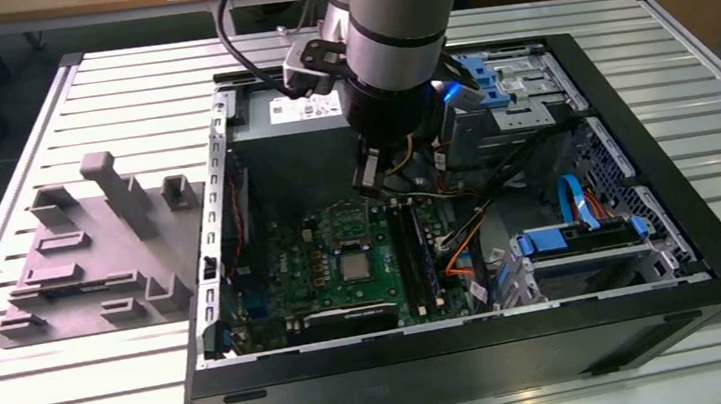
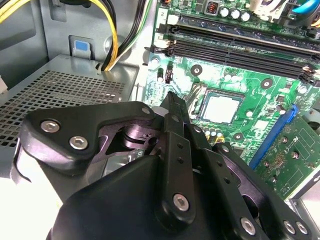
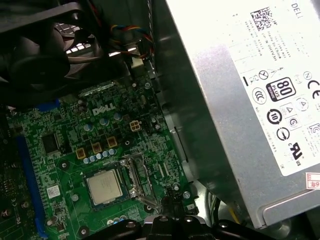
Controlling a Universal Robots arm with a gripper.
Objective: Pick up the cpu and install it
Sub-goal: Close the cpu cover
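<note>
CPU (image 3: 104,186) sits flat inside its metal-framed socket (image 3: 131,176) on the green motherboard (image 3: 75,150), so from my seat the seating looks done. Nearest my wrist cameras, the gripper (image 2: 170,97) has its fingers drawn together with nothing between them, poised above the board just beside the socket, apart from the chip. Past that lies the grey power supply (image 3: 235,100) along the case wall (image 1: 484,350). Farther out, in the exterior view, a grey parts fixture (image 1: 92,255) rests on the slatted table (image 1: 32,397).
</note>
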